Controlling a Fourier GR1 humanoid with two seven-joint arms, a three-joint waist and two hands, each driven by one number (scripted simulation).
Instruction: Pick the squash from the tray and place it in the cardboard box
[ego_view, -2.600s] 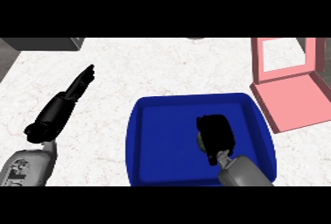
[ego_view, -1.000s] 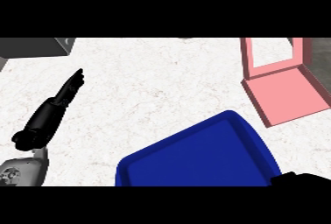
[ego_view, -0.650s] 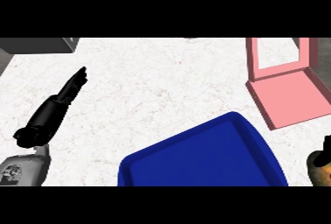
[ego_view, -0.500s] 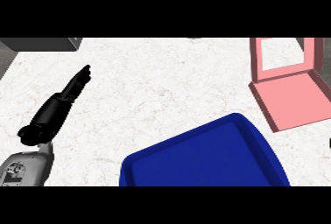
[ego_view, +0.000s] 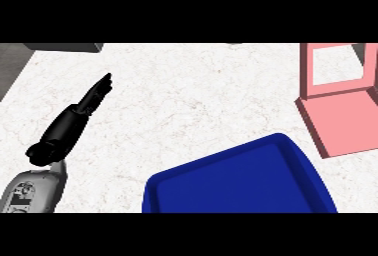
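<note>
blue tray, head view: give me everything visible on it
The blue tray is a deep, glossy blue, plastic-looking, with a raised rim and rounded corners. It sits flat on the white marbled counter at the lower right of the view, turned at an angle so one corner points up toward the pink box. Its lower part is cut off by the view's edge. The visible inside shows nothing in it. Neither hand touches it; the pink box lies close by, apart from it.
</note>
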